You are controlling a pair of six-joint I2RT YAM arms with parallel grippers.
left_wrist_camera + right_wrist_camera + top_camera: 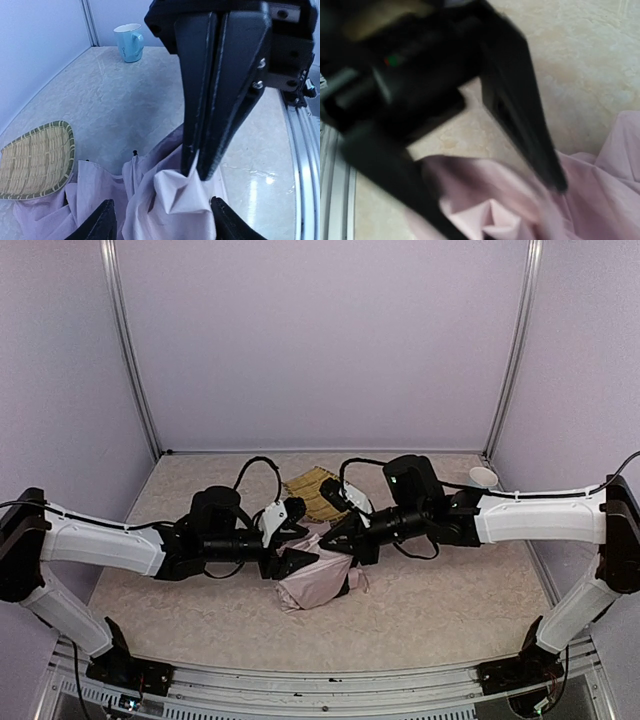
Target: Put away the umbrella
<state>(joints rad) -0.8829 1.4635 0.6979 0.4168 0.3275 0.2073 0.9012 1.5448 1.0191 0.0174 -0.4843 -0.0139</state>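
The right pincer (196, 172) pinches the umbrella (170, 202); left pincer (165, 221) seemingly spread over it.

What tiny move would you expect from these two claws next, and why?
Probably the left claw should close on the umbrella. Its fingers stand open on either side of a raised pink fold, while the right claw is shut, pinching that fabric into a peak. A second grip would likely let both arms gather the loose canopy.
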